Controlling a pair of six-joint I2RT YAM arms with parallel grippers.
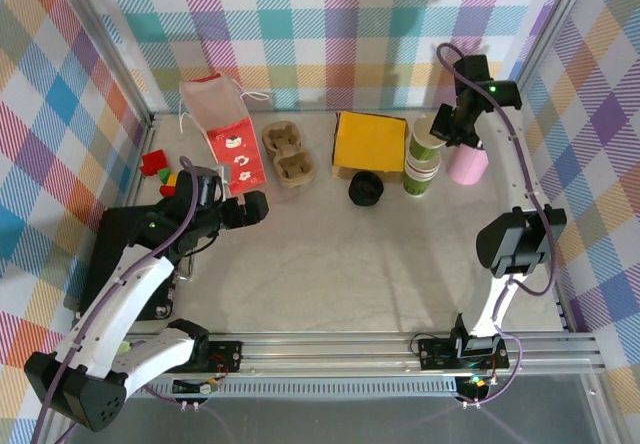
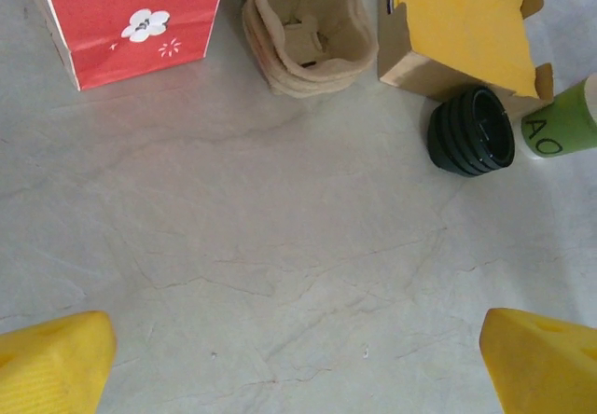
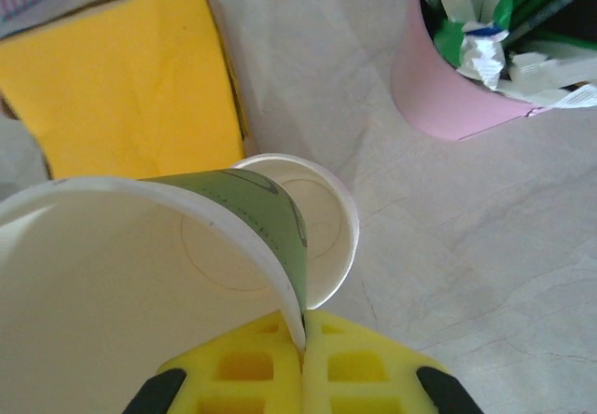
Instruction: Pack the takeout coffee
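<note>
Right wrist shows the right tool [image 3: 301, 344] pinching the takeout coffee [image 3: 140, 274] by its rim above a second cup [image 3: 326, 223], with the pink cup [image 3: 448, 97] at one o'clock; the left tool [image 2: 298, 358] is spread over the table [image 2: 280, 246].

Tabletop [image 2: 280, 274]: matt, finely creased, stone-like. Takeout coffee [image 3: 140, 274]: paper, smooth matt inside. Cup carrier [image 2: 308, 27]: rough moulded pulp cardboard. Black lids [image 2: 472, 132]: ribbed plastic, slight sheen. Right claw [image 3: 302, 349]: matt yellow plastic, gridded.

A paper cup [image 3: 140, 265], green outside and cream-white inside, is held between the yellow fingers [image 3: 242, 377] of the right gripper [image 3: 302, 344]. A pink cup [image 3: 448, 106] is seen ahead-right, a yellow-topped box [image 3: 121, 88] ahead-left.
</note>
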